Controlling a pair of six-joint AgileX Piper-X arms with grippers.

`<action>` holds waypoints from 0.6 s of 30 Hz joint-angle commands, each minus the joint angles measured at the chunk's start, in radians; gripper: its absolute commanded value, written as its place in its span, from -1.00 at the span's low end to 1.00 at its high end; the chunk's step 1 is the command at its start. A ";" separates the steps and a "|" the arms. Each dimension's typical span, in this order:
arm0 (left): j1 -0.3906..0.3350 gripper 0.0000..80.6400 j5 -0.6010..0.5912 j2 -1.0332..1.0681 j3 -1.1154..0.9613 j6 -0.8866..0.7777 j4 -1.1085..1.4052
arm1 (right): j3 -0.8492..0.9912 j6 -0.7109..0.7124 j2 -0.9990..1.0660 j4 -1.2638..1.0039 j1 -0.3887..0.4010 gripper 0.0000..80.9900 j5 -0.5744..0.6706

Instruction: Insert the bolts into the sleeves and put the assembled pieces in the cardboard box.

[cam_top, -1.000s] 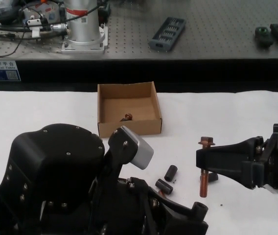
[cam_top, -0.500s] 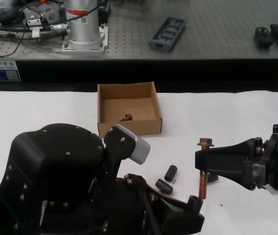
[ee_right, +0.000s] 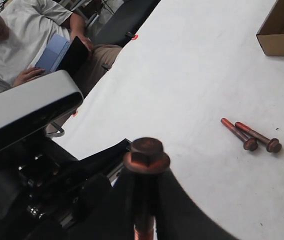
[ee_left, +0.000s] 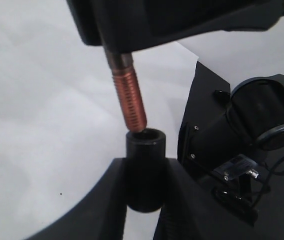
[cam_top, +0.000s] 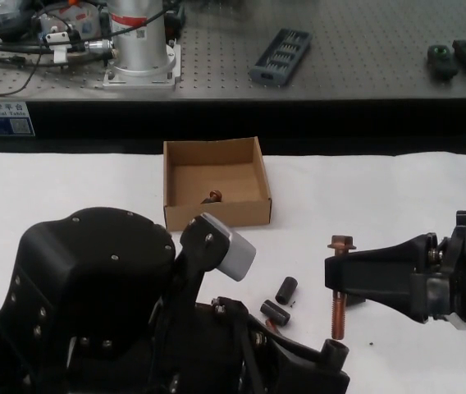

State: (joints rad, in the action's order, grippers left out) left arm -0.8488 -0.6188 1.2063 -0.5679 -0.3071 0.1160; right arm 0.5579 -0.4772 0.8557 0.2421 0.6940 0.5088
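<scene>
Above the white tabletop point(cam_top: 381, 197), five o'clock from the cardboard box point(cam_top: 217, 215), the right gripper point(cam_top: 336, 279) pinches a bolt point(ee_left: 129, 95) tilted over the sleeve point(ee_left: 145, 160) clamped in the left gripper point(ee_left: 144, 200); pushing may jam it.

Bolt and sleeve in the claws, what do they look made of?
The bolt looks like metal with a coppery finish: cut threads, reddish sheen. The sleeve is matte black, perhaps coated metal or plastic; hard to tell.
</scene>
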 commanded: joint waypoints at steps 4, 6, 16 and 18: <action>-0.004 -0.99 -0.010 -0.002 -0.006 -0.014 0.060 | 0.003 0.000 -0.007 -0.017 -0.005 -0.89 0.033; -0.004 -0.99 0.036 -0.002 -0.006 -0.053 0.082 | 0.003 0.000 -0.007 -0.017 -0.005 -0.89 0.039; -0.002 -0.99 0.123 -0.002 -0.006 -0.142 0.118 | 0.003 0.000 -0.007 -0.012 -0.005 -0.89 0.048; -0.002 -0.99 0.167 -0.002 -0.006 -0.190 0.118 | 0.003 0.000 -0.007 0.002 -0.005 -0.89 0.048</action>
State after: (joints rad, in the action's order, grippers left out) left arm -0.8534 -0.5277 1.2063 -0.5628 -0.4409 0.1989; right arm 0.5579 -0.4772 0.8557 0.2304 0.6900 0.5221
